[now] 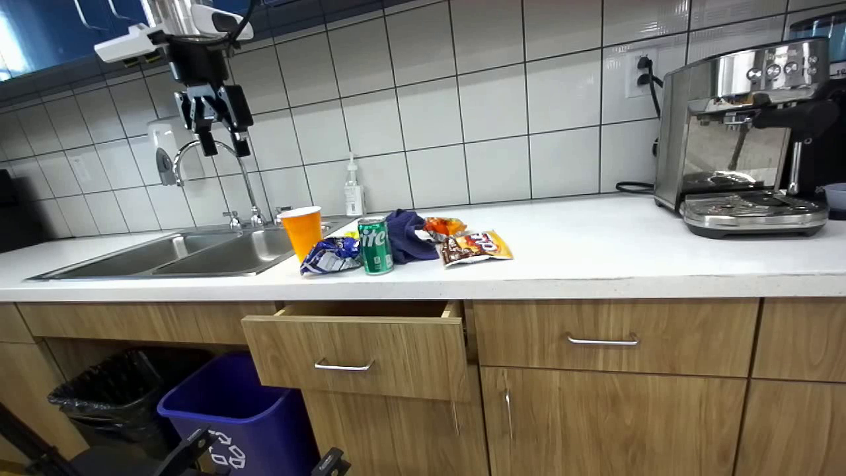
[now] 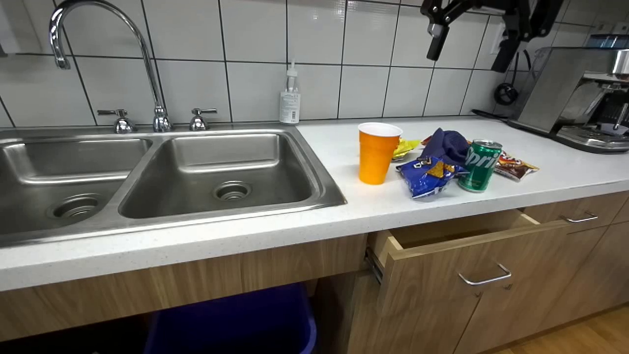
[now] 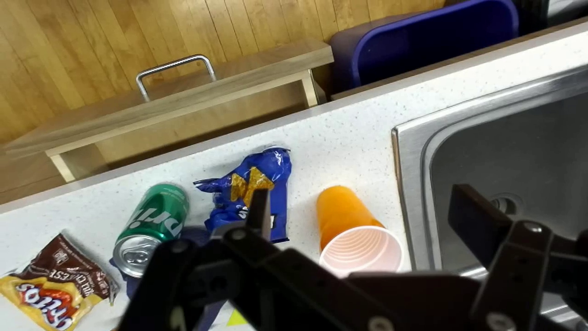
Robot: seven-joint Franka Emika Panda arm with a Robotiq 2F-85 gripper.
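Orange cup (image 2: pixel 377 156) is standing upright below the gripper (image 2: pixel 469 56) and, in the wrist view, is appearing between its wide-apart, empty jaws.

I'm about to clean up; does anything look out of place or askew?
Yes: the drawer stands open beneath the counter, unlike its shut neighbour, and the blue chip bag beside the Sprite can looks crumpled.

Lower than the pincer (image 2: pixel 467 58): green can (image 2: pixel 480 166), reads "Sprite" in white. Farther from pincer than can: snack bag (image 3: pixel 59 286), "Fritos", plus probably "Chili Cheese". Well below pincer: blue bin (image 1: pixel 281 431), white recycling arrows (image 1: pixel 236 456).
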